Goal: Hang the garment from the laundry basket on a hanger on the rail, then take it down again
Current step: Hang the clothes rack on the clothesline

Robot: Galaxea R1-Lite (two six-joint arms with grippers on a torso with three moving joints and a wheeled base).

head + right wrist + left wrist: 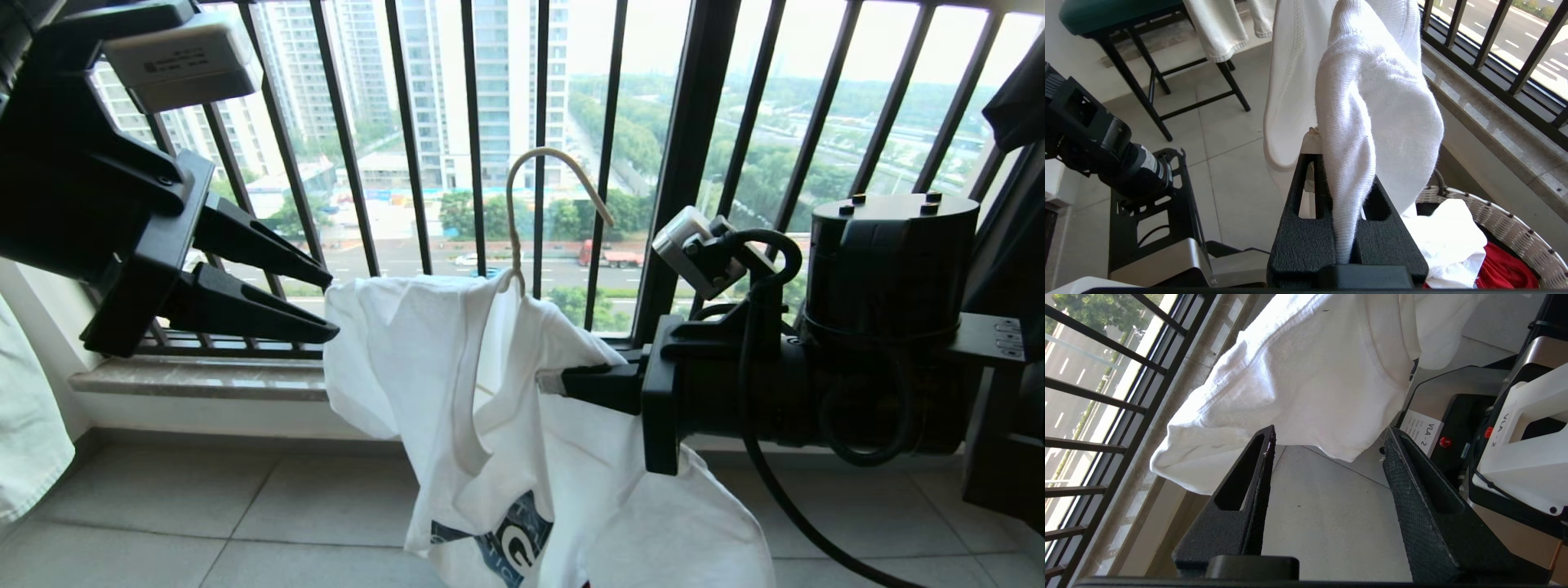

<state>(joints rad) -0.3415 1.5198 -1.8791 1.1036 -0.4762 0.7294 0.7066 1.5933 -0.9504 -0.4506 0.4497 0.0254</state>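
Observation:
The white garment [457, 384] is draped on the thin cream hanger [511, 214], whose hook sticks up free in front of the window. My right gripper [557, 382] comes in from the right and is shut on a fold of the garment [1380, 106]; a pale covering shows at one fingertip. My left gripper [333, 308] is open just left of the garment's shoulder, with nothing between its fingers [1249, 498]; the cloth [1310, 375] hangs just beyond their tips. The laundry basket [1506, 228] stands on the floor below the right gripper. The rail is out of view.
The black window railing [686, 163] and a stone sill [196, 380] run close behind the garment. A black-legged stool [1147, 81] with a pale cloth [1220, 32] stands further back. White and red clothes lie in the basket. My own base [1515, 449] is beside the left gripper.

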